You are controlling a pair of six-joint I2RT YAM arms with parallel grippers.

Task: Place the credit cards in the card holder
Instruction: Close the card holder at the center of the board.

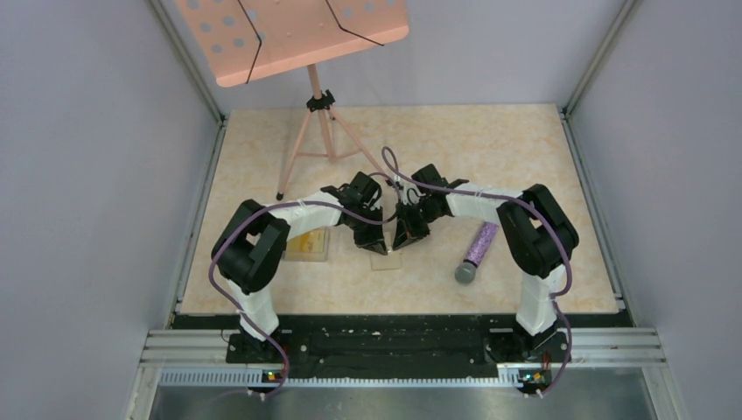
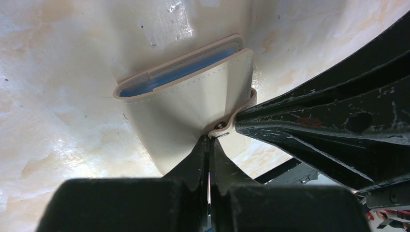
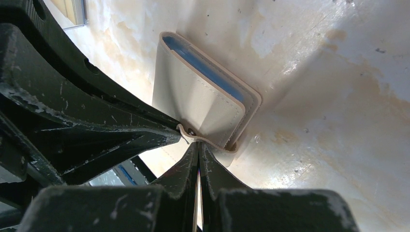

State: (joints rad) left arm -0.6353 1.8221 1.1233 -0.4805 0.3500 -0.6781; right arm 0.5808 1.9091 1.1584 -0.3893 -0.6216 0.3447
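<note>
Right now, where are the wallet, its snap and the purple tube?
wallet point(image 2: 193, 104), left wrist view, middle of the tan front flap.
snap point(image 2: 220, 126), left wrist view, metal stud on the tab.
purple tube point(image 1: 480, 243), top view, middle of its glittery body.

A cream worktop, marbled with pale orange, is seen. The three legs of a pink music stand are planted on its far part. Toward the front right a purple glitter tube is laid at a slant, grey end nearest. At the left a clear box with yellow contents is set flat, partly hidden. At the middle the tan card holder is folded shut, blue inside; its contact with the surface cannot be told.
</note>
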